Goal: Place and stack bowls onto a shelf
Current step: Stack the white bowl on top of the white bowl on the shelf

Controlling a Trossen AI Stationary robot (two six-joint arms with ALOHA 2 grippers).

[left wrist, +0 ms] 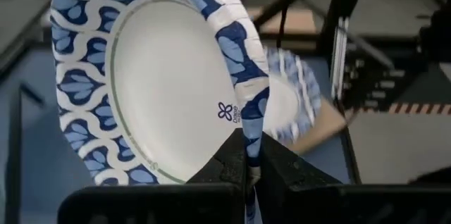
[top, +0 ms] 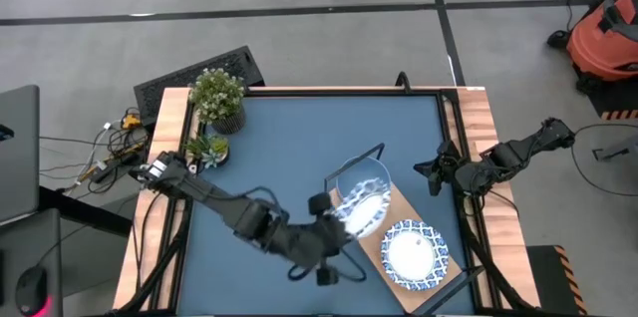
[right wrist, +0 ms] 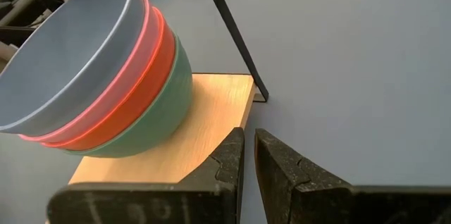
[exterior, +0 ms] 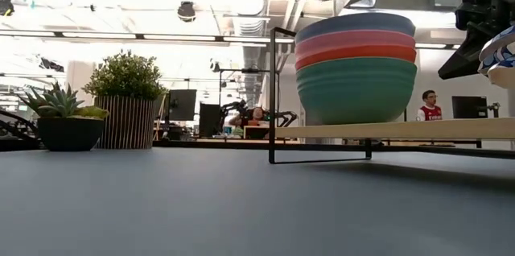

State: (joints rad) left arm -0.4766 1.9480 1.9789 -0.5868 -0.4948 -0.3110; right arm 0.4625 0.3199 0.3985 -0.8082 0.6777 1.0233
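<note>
Low view, blue tabletop (exterior: 201, 200), office room, left end effector (left wrist: 246, 175) grasping patterned plate (left wrist: 155, 76)

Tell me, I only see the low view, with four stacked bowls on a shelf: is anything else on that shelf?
Observer: Yes, a patterned plate sits at the shelf's other end, away from the wire frame.
Operator: Is a robot arm carrying anything?
Observer: The left gripper pinches a second patterned plate by its rim.
Operator: And the other arm?
Observer: The right gripper waits near the table's right edge, holding nothing.
</note>
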